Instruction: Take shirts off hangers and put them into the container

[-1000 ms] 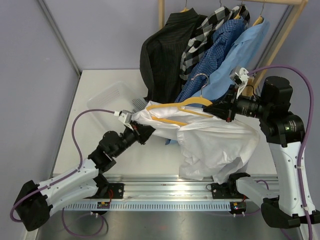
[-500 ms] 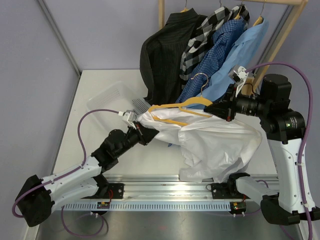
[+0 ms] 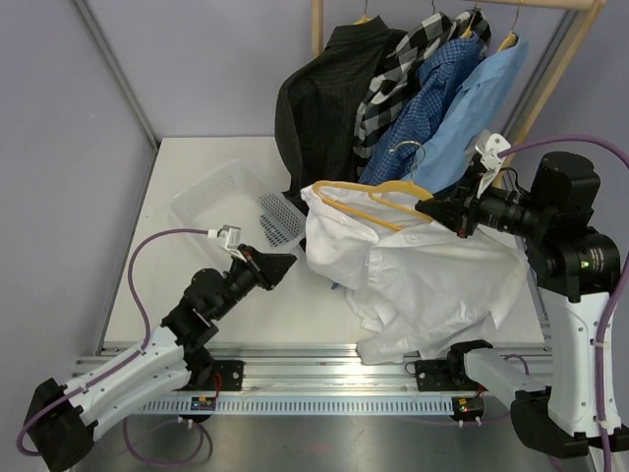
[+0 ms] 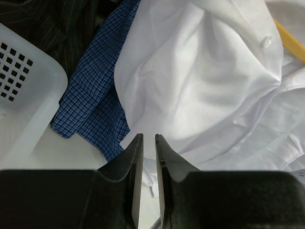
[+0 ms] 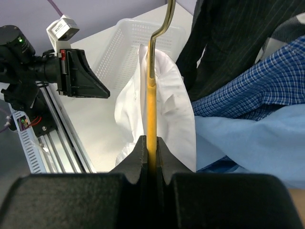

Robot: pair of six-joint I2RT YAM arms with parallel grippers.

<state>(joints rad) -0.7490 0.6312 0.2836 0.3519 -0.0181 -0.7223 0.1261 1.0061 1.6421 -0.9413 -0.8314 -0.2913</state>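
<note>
Holding position, right fingers (image 3: 437,206): closed on a thin yellow clothes hanger (image 5: 151,109) close beside its hook, with the bar pinched between them and the metal hook pointing away from the wrist.

Plain white long-sleeved shirt (image 3: 432,285): draped over that hanger, bunched and hanging down towards the near edge of the white tabletop (image 3: 157,256). It sits to the right of the container and outside it.

Left fingers (image 3: 283,263): parted by a narrow gap and gripping nothing. They are well above the tabletop, pointed at the white shirt and just short of its cloth.

White perforated plastic laundry basket (image 3: 277,218): at the rear left of the tabletop, with no shirt seen inside it.

On the wooden rail (image 3: 531,4) behind, hanging side by side from left to right:
- black pinstriped shirt (image 3: 314,118)
- black-and-white large-check shirt (image 3: 393,74)
- dark blue small-check shirt (image 3: 413,108)
- plain light blue shirt (image 3: 472,108)

The tails of the black and dark blue shirts reach down beside the basket's corner.
</note>
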